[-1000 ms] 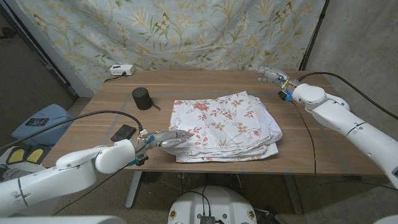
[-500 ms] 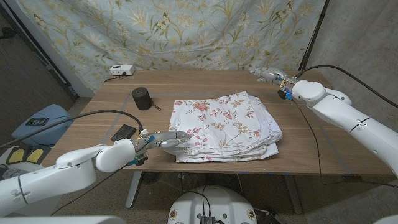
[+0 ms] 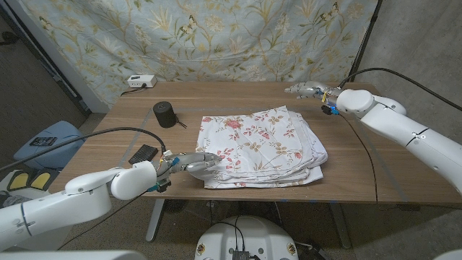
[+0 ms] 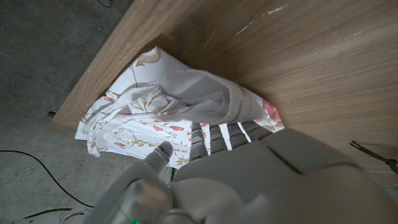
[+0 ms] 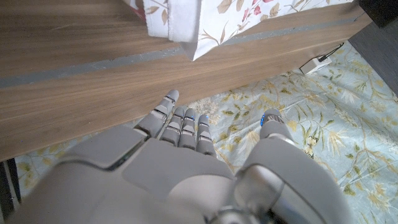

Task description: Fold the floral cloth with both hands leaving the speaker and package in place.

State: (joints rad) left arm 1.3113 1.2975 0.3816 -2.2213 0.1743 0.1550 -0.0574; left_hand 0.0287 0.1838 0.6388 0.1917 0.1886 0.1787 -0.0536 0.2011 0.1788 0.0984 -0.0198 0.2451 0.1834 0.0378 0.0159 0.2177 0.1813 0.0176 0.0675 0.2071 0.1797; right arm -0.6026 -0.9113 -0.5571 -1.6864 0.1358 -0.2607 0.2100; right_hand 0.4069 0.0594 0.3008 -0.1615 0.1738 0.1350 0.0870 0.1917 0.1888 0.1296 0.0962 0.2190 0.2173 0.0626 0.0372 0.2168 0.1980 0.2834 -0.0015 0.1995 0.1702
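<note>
Head view: folded floral cloth (image 3: pixel 261 146) lies long axis left-right.

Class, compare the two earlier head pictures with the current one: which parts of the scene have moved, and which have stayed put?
The right hand has drifted toward the robot's left along the table's far edge, still open and holding nothing. The left hand stays at the near left corner of the floral cloth, touching it. The cloth, the speaker and the package have not moved.
</note>
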